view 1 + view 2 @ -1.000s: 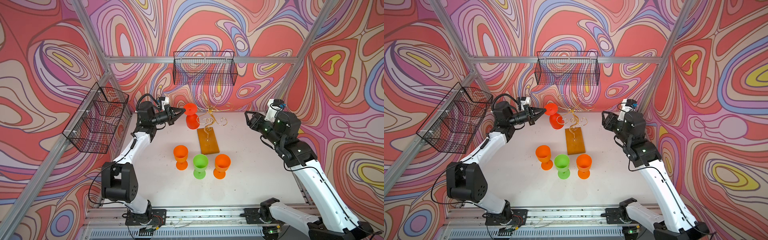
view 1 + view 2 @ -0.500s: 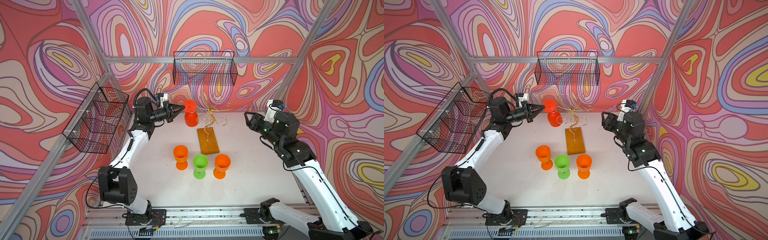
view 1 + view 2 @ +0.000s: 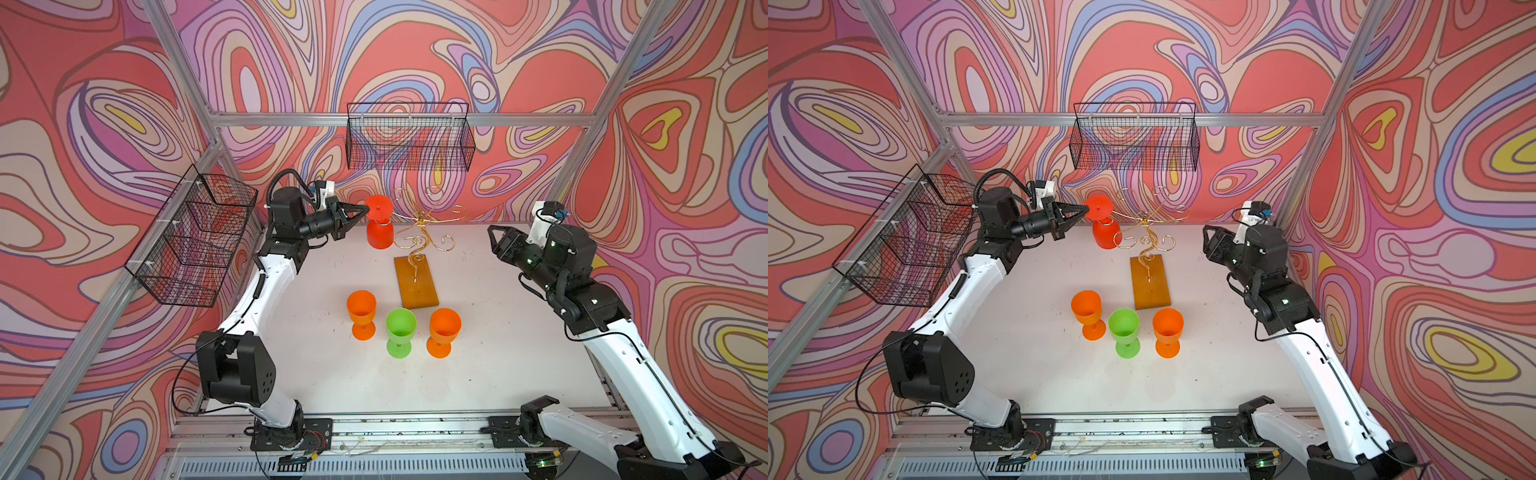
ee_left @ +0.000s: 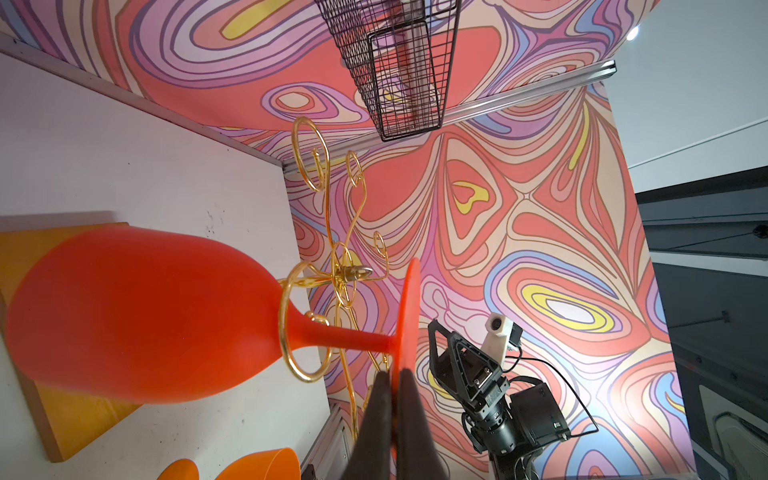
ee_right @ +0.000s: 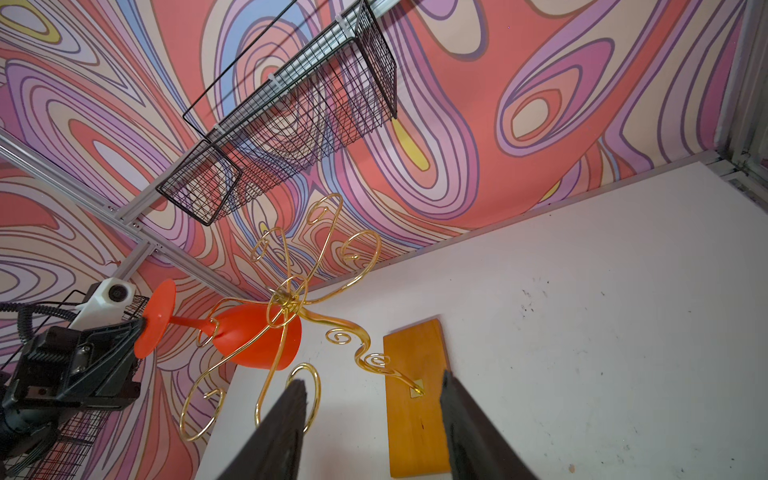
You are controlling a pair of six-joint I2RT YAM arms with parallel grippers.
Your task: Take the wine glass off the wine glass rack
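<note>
The gold wire wine glass rack (image 3: 417, 282) stood on its wooden base on the white table (image 3: 498, 332). A red wine glass (image 3: 379, 235) hung upside down from the rack's hook on the side nearest my left arm, with its stem threaded through the gold loop. It looked like light, stiff, smooth plastic that was unlikely to break. The thin foot rim seemed a slippery hold, and the stem probably a surer one. My left gripper (image 4: 392, 386) was pinched tight on the edge of that foot. My right gripper (image 5: 372, 378) hung half spread and empty on the rack's opposite side, well apart from it. Compared with a second before, the glass had risen slightly and my left wrist had lifted, while my right arm had not moved.
</note>
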